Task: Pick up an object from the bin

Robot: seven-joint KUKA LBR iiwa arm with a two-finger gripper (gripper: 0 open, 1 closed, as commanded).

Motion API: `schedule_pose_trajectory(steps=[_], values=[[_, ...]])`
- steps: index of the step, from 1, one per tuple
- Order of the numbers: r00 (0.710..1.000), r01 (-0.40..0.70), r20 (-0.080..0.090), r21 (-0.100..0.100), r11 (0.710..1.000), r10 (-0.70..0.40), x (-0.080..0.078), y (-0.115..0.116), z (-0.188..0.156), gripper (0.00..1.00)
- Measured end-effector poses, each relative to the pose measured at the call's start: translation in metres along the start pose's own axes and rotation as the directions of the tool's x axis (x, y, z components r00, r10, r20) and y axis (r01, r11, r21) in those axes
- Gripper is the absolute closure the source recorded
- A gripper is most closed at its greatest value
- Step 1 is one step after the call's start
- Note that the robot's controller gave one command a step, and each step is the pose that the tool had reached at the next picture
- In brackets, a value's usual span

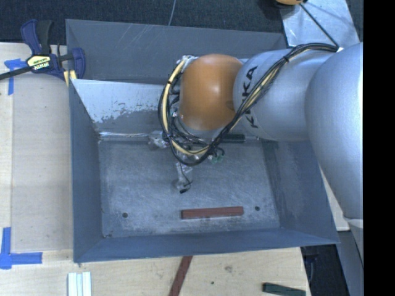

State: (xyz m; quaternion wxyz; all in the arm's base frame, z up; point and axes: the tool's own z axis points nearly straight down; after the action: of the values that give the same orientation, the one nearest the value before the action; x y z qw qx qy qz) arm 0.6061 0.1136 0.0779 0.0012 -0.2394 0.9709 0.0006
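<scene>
- Gripper (183, 182) hangs over the middle of the bin (86, 184) floor; whether it stands apart or together we cannot tell.
- We see a reddish-brown bar (212, 213) lying flat near the bin's front wall, apart from the gripper.

1. The grey metal bin (83, 165) has sloped walls and a flat, scuffed floor.
2. The arm (290, 91) enters from the right of the view and bends down over the rear half of the bin.
3. An orange cover (207, 94) sits on the wrist, with yellow and black cables (166, 106) looped round it.
4. The gripper (182, 184) points down over bare floor near the middle of the bin.
5. A flat brown stick (212, 213) lies lengthwise on the floor close to the front wall, apart from the gripper and slightly to its right.
</scene>
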Motion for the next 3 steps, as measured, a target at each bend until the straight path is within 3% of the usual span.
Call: schedule_pose_trajectory(steps=[1,2,3], values=[[0.999,0.048,-0.002,0.003,0.999,-0.048,0.019,-0.008,0.003,0.0],[0.968,0.252,0.001,0.0,0.968,-0.252,0.054,-0.03,0.006,0.0],[0.859,0.511,-0.001,0.0,0.859,-0.511,0.087,-0.069,0.007,0.0]])
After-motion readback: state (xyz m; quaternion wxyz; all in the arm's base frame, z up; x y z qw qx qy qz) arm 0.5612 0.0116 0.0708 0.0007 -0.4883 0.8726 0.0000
